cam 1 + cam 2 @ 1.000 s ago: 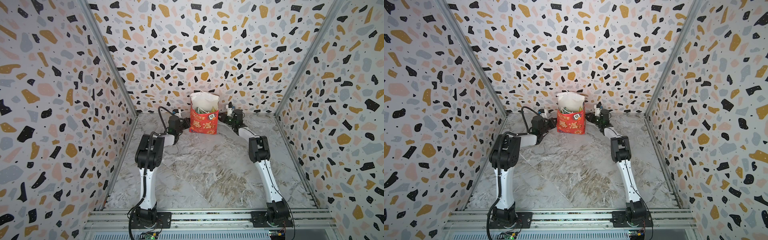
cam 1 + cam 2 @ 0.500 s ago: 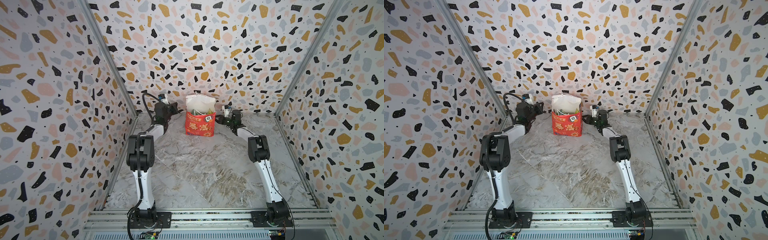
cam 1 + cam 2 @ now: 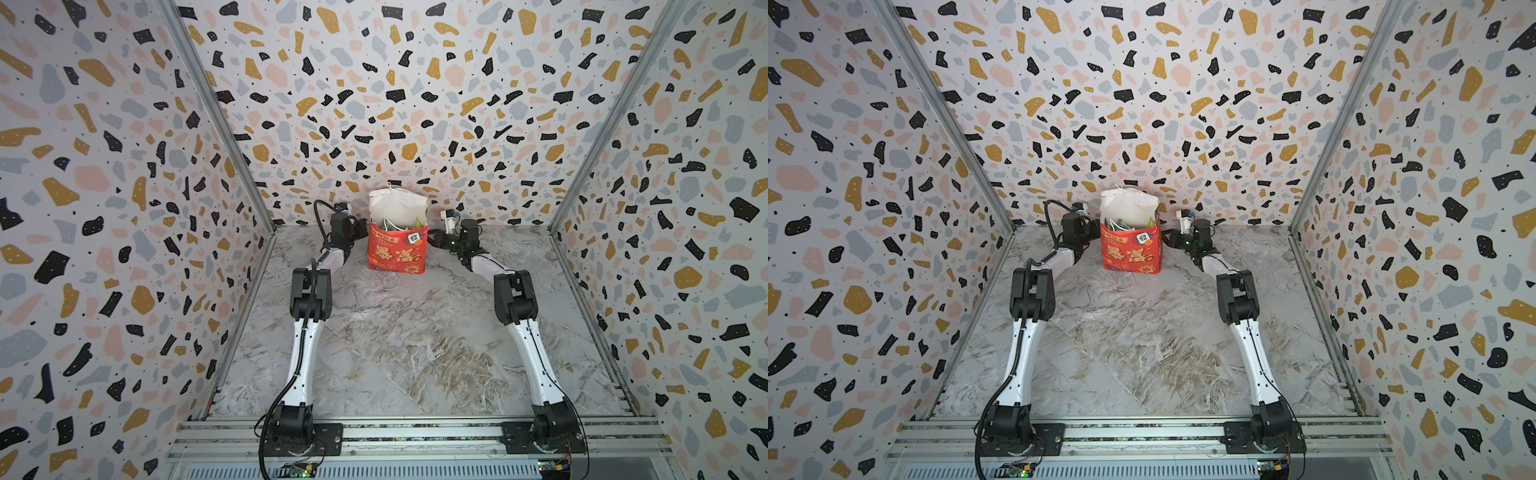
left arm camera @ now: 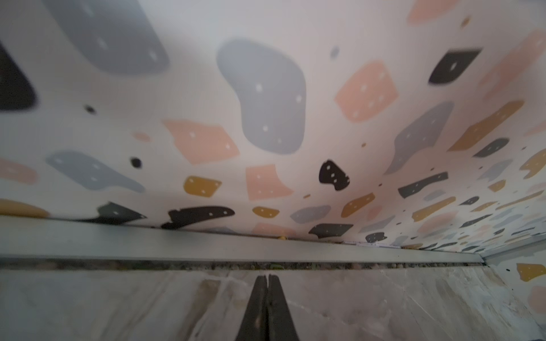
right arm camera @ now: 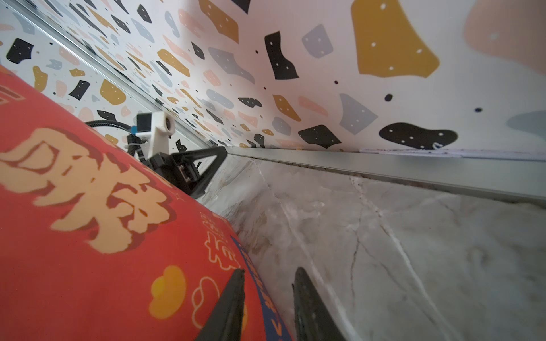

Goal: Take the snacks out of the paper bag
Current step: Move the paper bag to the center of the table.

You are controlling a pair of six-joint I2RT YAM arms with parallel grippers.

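Bag: the red paper bag (image 3: 398, 253) with gold characters and a white inside stands upright at the far middle of the table, close to the far wall, in both top views.
Snacks: small glossy snacks (image 3: 400, 225) sit in the bag's open mouth, showing green and yellow tips. How many there are cannot be told.
Right claw: the black right gripper (image 5: 269, 271) is low down, just right of the bag. Its jaws stand partly apart. One finger lies in front of the red face and the other over the table, with the bag's blue-trimmed edge between them. A strip of table shows between the bag and the outer finger.
Left claw: the black left gripper (image 4: 267, 283) is just left of the bag. Its jaws are pressed together with nothing between them, and it points at the grey metal rail (image 4: 266, 251) along the foot of the far wall.
Surface: the grey marble-look table (image 3: 395, 332) is bare in the near half.
Surround: terrazzo-patterned walls (image 3: 374, 104) stand to the left, right and far side.
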